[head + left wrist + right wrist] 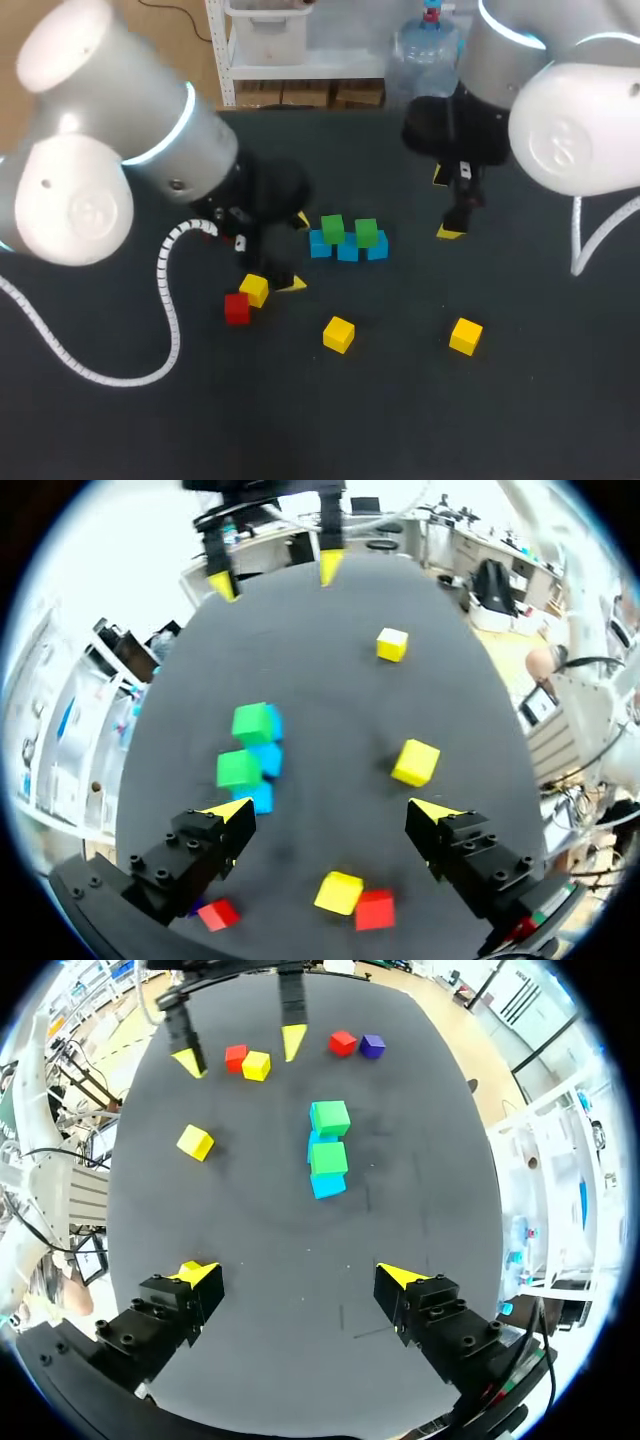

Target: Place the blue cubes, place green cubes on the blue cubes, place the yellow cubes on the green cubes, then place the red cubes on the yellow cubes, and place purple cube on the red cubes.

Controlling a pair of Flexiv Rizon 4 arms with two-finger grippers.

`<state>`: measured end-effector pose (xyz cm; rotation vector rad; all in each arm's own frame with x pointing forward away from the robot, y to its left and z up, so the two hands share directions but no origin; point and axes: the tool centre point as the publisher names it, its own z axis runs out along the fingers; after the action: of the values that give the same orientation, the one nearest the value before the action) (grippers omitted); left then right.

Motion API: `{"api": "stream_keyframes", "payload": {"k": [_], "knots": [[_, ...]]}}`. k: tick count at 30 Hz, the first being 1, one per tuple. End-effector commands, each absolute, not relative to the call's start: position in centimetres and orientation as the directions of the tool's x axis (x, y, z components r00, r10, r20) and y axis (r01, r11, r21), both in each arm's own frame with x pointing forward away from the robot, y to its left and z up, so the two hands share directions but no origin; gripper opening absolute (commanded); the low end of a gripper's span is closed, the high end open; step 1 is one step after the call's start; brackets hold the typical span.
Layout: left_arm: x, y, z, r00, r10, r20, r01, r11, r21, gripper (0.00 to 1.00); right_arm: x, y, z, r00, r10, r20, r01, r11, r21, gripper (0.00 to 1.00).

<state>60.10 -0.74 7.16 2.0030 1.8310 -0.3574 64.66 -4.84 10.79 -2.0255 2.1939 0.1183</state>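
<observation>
Hovering left gripper [297, 252]: fingers wide apart and holding nothing, between the blue row and the yellow-red pair.
Right gripper [446, 205]: fingers also wide apart and empty, on the other side of the blue row and clear of it.
Blue row [347, 250]: three blue cubes side by side on the table [520, 420]. In the left wrist view its nearest cube lies just beside one left fingertip. In the right wrist view the row is ahead of the right gripper, well apart.
Greens: first green [332, 228] and second green [366, 232] sit on top of the blue row.
Yellow-red pair: near yellow [339, 891] and near red [375, 909] touch each other. They lie under the left gripper, between its fingers and behind the tips.
Loose yellows: mid yellow [339, 334] and far yellow [465, 336] each lie alone. The far one is on the right gripper's side.
Second red [343, 1043] and purple [372, 1047]: close together, just beside the left gripper.
</observation>
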Motion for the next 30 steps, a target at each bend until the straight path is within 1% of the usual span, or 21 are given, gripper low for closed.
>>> {"api": "stream_keyframes", "payload": {"k": [1,4,6,7,14,17,24,30], "knots": [[59.2,-1.8,8.2,0.112,0.908,-0.404,0.992,-0.077,0.104,1.0,64.5,-4.9,10.8,-0.075,-0.983,-0.167,-0.995,0.085,-0.049,1.0],[58.4,-2.1,8.3,0.111,0.908,-0.405,0.992,-0.074,0.105,1.0,64.5,-4.9,10.8,-0.075,-0.983,-0.167,-0.995,0.085,-0.049,1.0],[58.0,-2.2,8.3,0.11,0.908,-0.404,0.992,-0.074,0.102,1.0,65.7,-5.9,10.2,-0.087,-0.933,-0.35,-0.996,0.088,0.014,1.0],[57.9,-2.3,8.3,0.11,0.908,-0.404,0.992,-0.076,0.097,1.0,66.0,-6.2,10.2,-0.088,-0.917,-0.389,-0.996,0.09,0.013,1.0],[57.8,-2.1,7.9,0.102,0.91,-0.402,0.994,-0.08,0.072,1.0,67.0,-8.3,10.9,-0.119,-0.863,-0.49,-0.993,0.113,0.042,1.0],[57.9,-2.3,7.6,0.104,0.91,-0.402,0.995,-0.09,0.052,1.0,67.2,-9.5,11.1,-0.12,-0.789,-0.602,-0.993,0.098,0.069,1.0],[57.6,-2.9,6.7,0.114,0.886,-0.449,0.992,-0.125,0.005,1.0,66.3,-10.0,11.1,-0.085,-0.734,-0.674,-0.995,0.098,0.019,1.0],[56.8,-4.2,6.1,0.156,0.902,-0.402,0.978,-0.199,-0.068,1.0,66.0,-9.7,10.7,-0.08,-0.721,-0.688,-0.994,0.109,0.001,1.0]]}}
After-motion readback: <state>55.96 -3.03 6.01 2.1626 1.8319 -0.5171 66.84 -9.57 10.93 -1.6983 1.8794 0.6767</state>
